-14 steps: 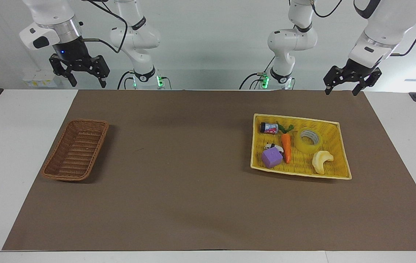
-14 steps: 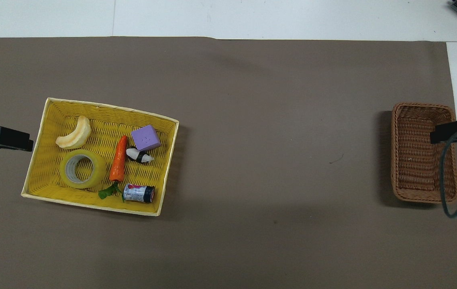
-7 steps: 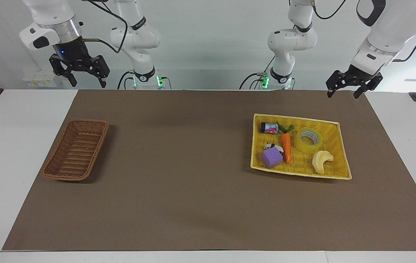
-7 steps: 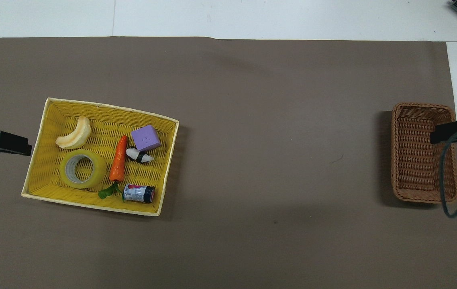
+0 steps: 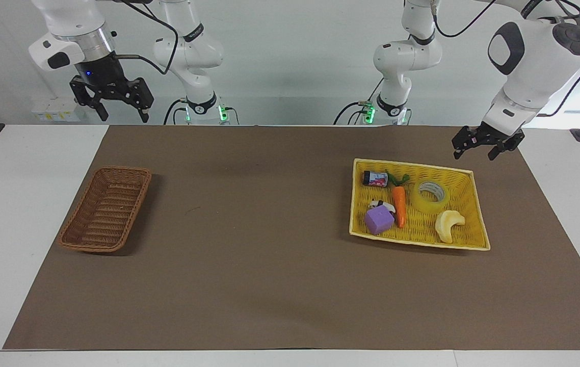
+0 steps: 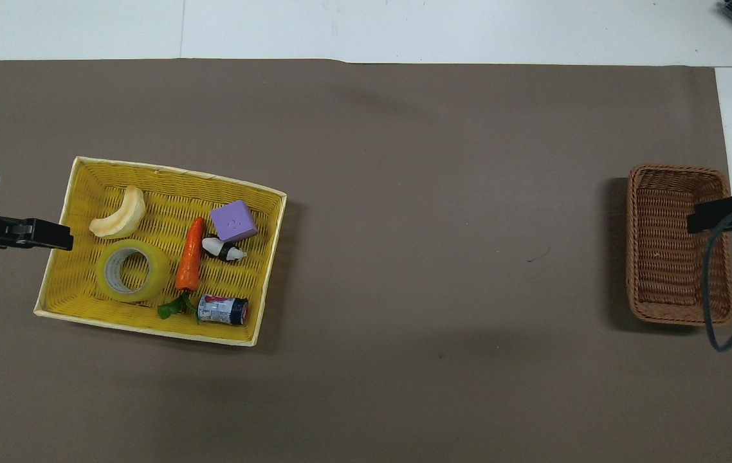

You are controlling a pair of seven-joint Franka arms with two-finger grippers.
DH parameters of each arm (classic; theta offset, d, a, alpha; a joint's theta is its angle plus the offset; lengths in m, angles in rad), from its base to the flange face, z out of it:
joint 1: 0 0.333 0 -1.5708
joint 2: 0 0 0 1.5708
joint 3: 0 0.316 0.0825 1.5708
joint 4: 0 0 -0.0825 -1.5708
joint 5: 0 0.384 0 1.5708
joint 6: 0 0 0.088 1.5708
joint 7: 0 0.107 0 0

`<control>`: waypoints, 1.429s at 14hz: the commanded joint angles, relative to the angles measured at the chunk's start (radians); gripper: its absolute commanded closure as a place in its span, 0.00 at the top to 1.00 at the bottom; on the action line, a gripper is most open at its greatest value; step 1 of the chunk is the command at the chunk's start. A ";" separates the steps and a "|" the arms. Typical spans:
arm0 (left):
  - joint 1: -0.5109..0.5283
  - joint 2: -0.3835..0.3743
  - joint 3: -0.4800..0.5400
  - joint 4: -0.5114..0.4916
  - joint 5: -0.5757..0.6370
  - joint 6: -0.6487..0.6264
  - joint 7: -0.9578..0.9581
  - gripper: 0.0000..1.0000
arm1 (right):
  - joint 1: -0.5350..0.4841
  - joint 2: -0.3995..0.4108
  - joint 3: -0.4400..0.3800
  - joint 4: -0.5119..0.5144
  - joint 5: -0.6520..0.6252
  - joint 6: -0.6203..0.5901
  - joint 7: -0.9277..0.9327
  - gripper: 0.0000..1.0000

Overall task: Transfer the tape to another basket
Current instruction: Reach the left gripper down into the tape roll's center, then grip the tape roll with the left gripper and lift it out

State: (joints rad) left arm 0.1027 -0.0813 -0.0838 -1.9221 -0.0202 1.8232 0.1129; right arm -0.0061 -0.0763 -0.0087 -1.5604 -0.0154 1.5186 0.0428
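Observation:
The tape (image 5: 424, 206) (image 6: 160, 273), a translucent yellow roll, lies flat in the bright yellow tray (image 5: 412, 164) (image 6: 173, 171) toward the left arm's end of the table. My left gripper (image 5: 473, 154) (image 6: 60, 236) hangs open in the air over the tray's rim at that end, apart from the tape and holding nothing. The brown wicker basket (image 5: 109, 209) (image 6: 662, 257) stands with nothing in it at the right arm's end. My right gripper (image 5: 123, 117) (image 6: 704, 220) waits open, raised high over the basket's edge.
The yellow tray also holds an orange carrot (image 5: 398, 204), a purple block (image 5: 379, 220), a pale banana toy (image 5: 448, 224), a small can (image 5: 375, 178) and a small black-and-white object (image 6: 223, 249). A brown mat (image 5: 269, 229) covers the table between tray and basket.
My left gripper has come down and moved toward the yellow tray, its tip now over the tray's rim. The right arm has hardly moved. The objects lie as before.

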 commanded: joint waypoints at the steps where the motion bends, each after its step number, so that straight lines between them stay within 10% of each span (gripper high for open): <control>1: 0.015 -0.035 -0.005 -0.153 -0.001 0.144 0.016 1.00 | -0.009 -0.025 0.003 -0.027 0.012 -0.005 -0.021 1.00; 9: 0.035 0.081 -0.005 -0.349 -0.007 0.415 0.014 0.67 | -0.009 -0.025 0.001 -0.027 0.014 -0.005 -0.021 1.00; 12: 0.034 0.129 -0.007 -0.402 -0.056 0.523 0.014 0.38 | -0.009 -0.025 0.001 -0.027 0.014 -0.005 -0.021 1.00; 14: 0.032 0.149 -0.005 -0.416 -0.057 0.556 0.034 0.00 | -0.009 -0.025 0.001 -0.027 0.014 -0.005 -0.021 1.00; 20: 0.043 0.155 -0.005 -0.310 -0.058 0.443 0.080 0.00 | -0.009 -0.025 0.001 -0.026 0.014 -0.006 -0.024 1.00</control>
State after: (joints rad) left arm 0.1283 0.0697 -0.0835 -2.2980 -0.0609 2.3381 0.1635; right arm -0.0061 -0.0802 -0.0089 -1.5666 -0.0154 1.5186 0.0428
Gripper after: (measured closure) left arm 0.784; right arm 0.000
